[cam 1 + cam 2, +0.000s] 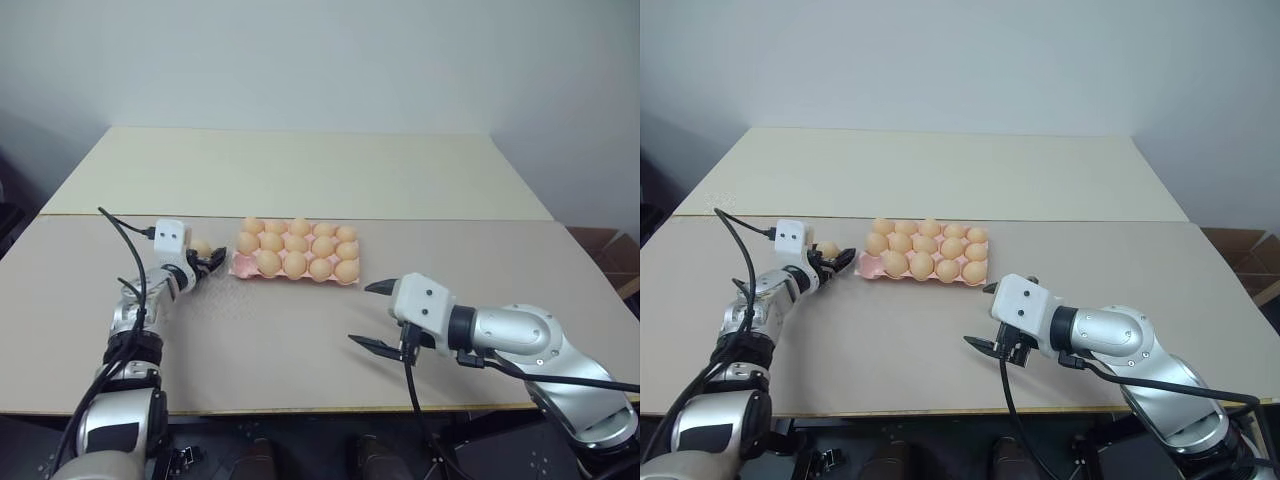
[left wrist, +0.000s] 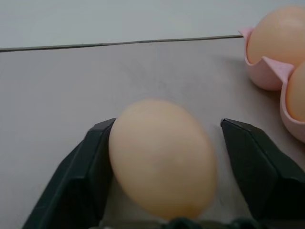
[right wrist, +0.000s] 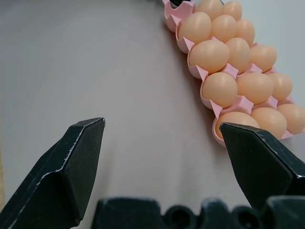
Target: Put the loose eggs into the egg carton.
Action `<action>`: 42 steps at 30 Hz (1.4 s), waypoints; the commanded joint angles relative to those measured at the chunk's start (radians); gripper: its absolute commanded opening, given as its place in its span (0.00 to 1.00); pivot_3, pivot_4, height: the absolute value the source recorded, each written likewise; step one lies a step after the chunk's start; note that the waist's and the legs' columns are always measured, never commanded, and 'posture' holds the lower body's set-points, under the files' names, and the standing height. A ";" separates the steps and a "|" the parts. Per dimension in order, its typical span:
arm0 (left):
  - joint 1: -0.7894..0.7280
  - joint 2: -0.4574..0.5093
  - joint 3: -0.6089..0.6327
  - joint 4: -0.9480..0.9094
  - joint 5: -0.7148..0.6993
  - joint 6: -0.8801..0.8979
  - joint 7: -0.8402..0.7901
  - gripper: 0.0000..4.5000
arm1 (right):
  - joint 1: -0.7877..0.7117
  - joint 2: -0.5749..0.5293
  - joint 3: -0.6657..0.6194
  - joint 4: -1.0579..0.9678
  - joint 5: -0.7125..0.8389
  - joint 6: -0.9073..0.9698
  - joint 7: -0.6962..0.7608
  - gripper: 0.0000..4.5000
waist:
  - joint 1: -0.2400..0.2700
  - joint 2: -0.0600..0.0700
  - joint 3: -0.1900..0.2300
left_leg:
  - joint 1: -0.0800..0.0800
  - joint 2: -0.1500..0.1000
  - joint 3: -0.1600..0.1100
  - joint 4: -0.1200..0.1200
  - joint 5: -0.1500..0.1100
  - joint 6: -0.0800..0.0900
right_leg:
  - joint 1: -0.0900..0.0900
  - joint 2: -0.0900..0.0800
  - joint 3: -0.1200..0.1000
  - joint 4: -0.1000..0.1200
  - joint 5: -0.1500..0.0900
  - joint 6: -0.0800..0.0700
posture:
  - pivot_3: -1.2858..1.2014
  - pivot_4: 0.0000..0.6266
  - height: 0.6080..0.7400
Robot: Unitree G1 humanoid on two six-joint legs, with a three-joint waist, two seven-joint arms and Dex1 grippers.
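Note:
One loose egg (image 2: 162, 157), pale orange-tan, lies on the table just left of the egg carton (image 1: 238, 268). My left gripper (image 1: 212, 262) reaches level around it. In the left wrist view one finger (image 2: 90, 167) touches the egg, and a thin strip of table shows between the egg and the other finger. The pink carton holds several eggs, and its near left corner cup looks bare. My right gripper (image 1: 362, 314) hangs open over the table in front of the carton's right end, with nothing between its fingers (image 3: 81, 157).
The grey-beige table (image 1: 300, 350) runs wide in front of the carton. A cream table top (image 1: 300, 170) adjoins it behind. A cardboard box (image 1: 600, 245) stands on the floor at the far right. A black cable (image 1: 125, 240) loops off my left wrist.

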 commanded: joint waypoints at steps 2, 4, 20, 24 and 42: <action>-0.018 0.006 0.010 -0.035 -0.002 -0.010 0.009 0.50 | -0.011 -0.001 -0.015 -0.024 0.001 0.000 -0.010 1.00 | 0.000 0.000 0.000 | 0.000 0.000 0.000 0.000 0.000 0.000 | 0.000 0.000 0.000 0.000 0.000 0.000 | 0.52 0.24 1.00; -0.009 0.008 0.008 -0.058 -0.001 -0.005 0.009 0.50 | -0.011 0.000 -0.013 -0.024 0.000 -0.001 -0.010 1.00 | 0.000 0.000 0.000 | 0.000 0.000 0.000 0.000 0.000 0.000 | 0.000 0.000 0.000 0.000 0.000 0.000 | 0.52 0.24 1.00; 0.220 0.056 -0.013 -0.655 -0.184 0.206 -0.207 0.50 | -0.001 0.026 0.018 -0.032 -0.031 -0.020 -0.036 1.00 | -0.005 0.000 0.000 | 0.001 0.000 0.000 0.000 0.000 0.000 | 0.000 0.000 0.001 0.001 0.000 0.000 | 0.52 0.24 1.00; 0.190 0.066 -0.041 -0.598 -0.170 0.224 -0.232 0.50 | 0.005 0.039 0.014 -0.033 -0.036 -0.017 -0.048 1.00 | -0.002 0.000 0.000 | 0.001 0.000 0.000 0.000 0.000 0.000 | 0.000 0.000 0.001 0.001 0.000 0.000 | 0.52 0.24 1.00; 0.173 0.080 -0.064 -0.592 -0.165 0.232 -0.266 0.99 | 0.015 0.040 0.015 -0.049 -0.044 -0.006 -0.072 1.00 | -0.002 0.000 0.000 | 0.001 0.000 0.000 0.000 0.000 0.000 | 0.000 0.000 0.001 0.000 0.000 0.000 | 0.52 0.24 1.00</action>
